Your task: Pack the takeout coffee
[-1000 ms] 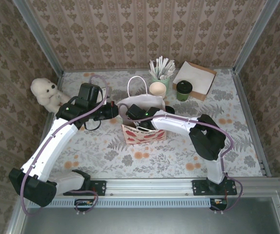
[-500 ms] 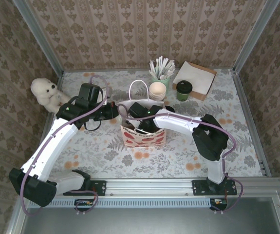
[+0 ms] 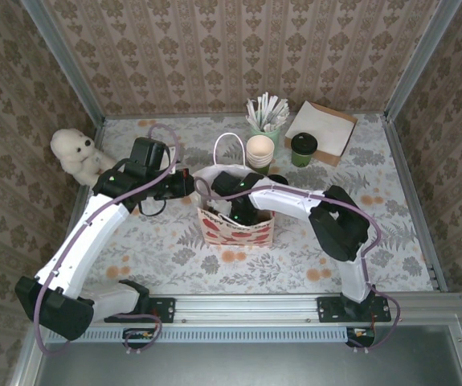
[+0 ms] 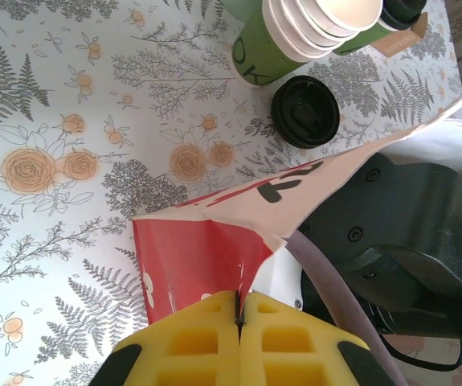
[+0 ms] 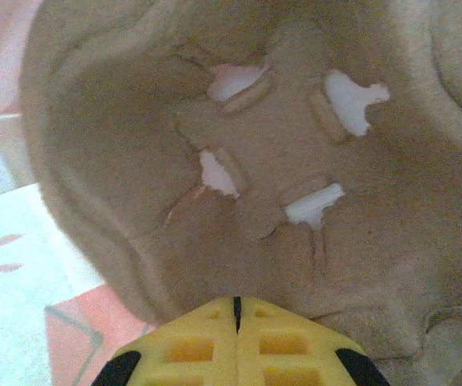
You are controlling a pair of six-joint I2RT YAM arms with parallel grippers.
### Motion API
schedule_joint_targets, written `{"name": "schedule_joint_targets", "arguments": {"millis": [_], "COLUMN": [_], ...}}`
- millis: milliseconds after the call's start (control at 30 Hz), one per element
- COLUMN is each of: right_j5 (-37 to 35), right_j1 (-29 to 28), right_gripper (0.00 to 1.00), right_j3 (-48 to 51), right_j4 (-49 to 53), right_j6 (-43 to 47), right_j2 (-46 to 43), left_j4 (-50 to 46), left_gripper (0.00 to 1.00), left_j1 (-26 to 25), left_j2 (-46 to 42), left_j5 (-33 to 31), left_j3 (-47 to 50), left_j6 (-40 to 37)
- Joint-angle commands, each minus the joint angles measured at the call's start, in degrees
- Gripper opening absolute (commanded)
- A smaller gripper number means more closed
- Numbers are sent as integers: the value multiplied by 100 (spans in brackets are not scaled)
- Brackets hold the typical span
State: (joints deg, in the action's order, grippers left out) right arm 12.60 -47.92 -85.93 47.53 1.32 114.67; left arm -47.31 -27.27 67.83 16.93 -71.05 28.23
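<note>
The takeout coffee (image 3: 303, 149), a dark green cup with a black lid, stands at the back of the table, right of the bag; its lid peeks in at the top of the left wrist view (image 4: 401, 11). The red-and-white paper bag (image 3: 237, 227) stands mid-table. My left gripper (image 3: 190, 183) is shut on the bag's rim (image 4: 255, 257) and holds the mouth wide. My right gripper (image 3: 239, 211) reaches down inside the bag. Its yellow fingers (image 5: 206, 338) are shut at the near edge of a brown pulp cup carrier (image 5: 279, 137).
A stack of cream cups (image 3: 259, 150), a pale green cup of white sticks (image 3: 267, 115) and a box of napkins (image 3: 320, 129) line the back. A loose black lid (image 4: 305, 111) lies by the bag. A white teddy bear (image 3: 76, 153) sits far left.
My right arm has moved a little toward the front of the bag, and the bag's mouth has shifted with it. The left arm has stayed put, still gripping the rim.
</note>
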Motion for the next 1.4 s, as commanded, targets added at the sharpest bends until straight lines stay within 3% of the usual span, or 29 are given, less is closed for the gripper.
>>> {"name": "schedule_joint_targets", "arguments": {"millis": [0, 167, 333, 567, 733, 967, 1167, 1367], "right_j5": [-809, -1423, -1438, -821, 445, 319, 1183, 1203], "right_j1": [-3, -4, 2, 0, 12, 75, 92, 92], "right_gripper": [4, 6, 7, 9, 10, 9, 10, 9], "right_j3": [-52, 12, 18, -87, -153, -522, -789, -607], "right_j4": [231, 12, -111, -130, -50, 341, 708, 1038], "right_j6": [-31, -17, 17, 32, 240, -33, 102, 310], "right_j2": [250, 118, 2, -179, -482, -455, -442, -263], "left_j4": [-83, -74, -68, -68, -77, -72, -6, -156], "left_gripper": [3, 3, 3, 1, 0, 0, 0, 0], "left_j1": [0, -1, 2, 2, -1, -2, -13, -8], "left_j2": [2, -7, 2, 2, 7, 37, -6, 8], "left_j5": [13, 16, 17, 21, 39, 69, 128, -5], "left_j3": [-160, -156, -158, -190, -234, -217, -243, -277], "left_j6": [-125, -124, -116, -120, -116, -113, -128, -186]}}
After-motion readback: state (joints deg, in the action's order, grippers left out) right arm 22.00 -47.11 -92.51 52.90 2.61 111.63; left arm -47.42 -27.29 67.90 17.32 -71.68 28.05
